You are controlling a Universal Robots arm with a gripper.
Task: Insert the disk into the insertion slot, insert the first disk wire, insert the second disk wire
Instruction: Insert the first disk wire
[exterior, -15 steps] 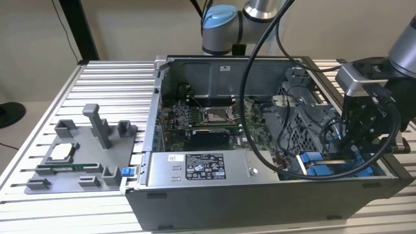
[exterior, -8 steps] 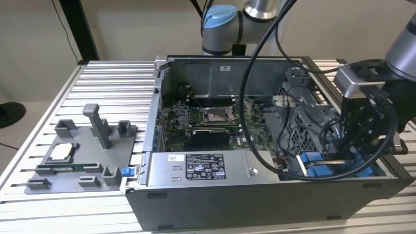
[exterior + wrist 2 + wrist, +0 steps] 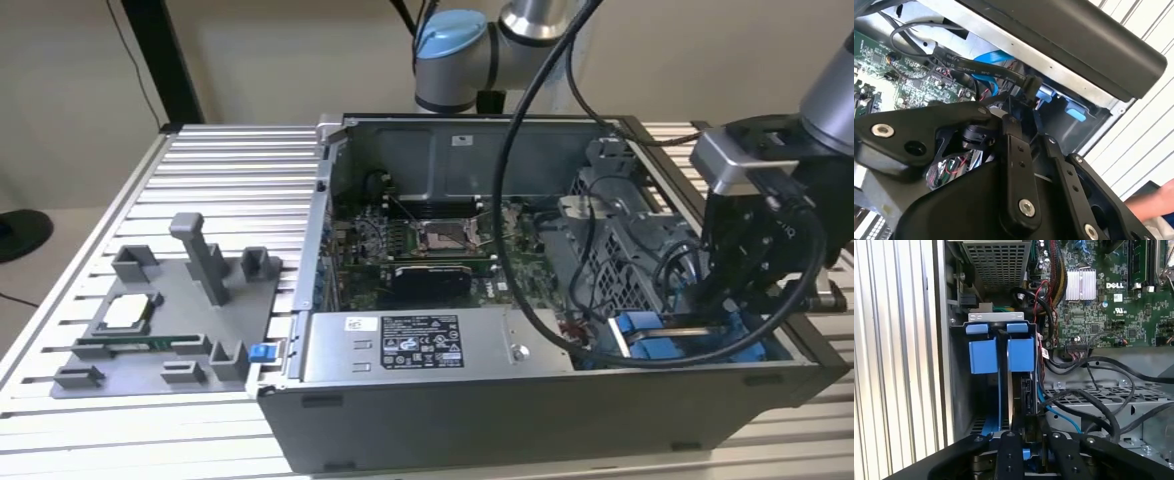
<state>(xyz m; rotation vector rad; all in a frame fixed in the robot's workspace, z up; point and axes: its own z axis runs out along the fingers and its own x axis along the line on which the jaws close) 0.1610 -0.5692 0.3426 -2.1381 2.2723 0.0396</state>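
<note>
**Hand [image 3: 1027, 426] pinched on a black wire plug [image 3: 1027, 397] at the disk**

Hangs low inside the open computer case [image 3: 534, 410], at the exterior view's right. Looks nearly clenched, gripping the plug between narrow black fingers [image 3: 1013, 145], though part of the grip lies hidden. Trails a flat black cable [image 3: 979, 66] from that plug in the second wrist view. Holds the plug just beside the edge of the disk [image 3: 1020, 355]; touching or not, cannot tell. Disk standing on edge in its blue frame inside the insertion slot [image 3: 958, 390], with a second blue frame [image 3: 983, 358] just beside it. Green motherboard [image 3: 1104, 315] well beyond the slot. Case on a ribbed metal bench [image 3: 214, 170], near a grey fixture tray [image 3: 160, 330].
</note>
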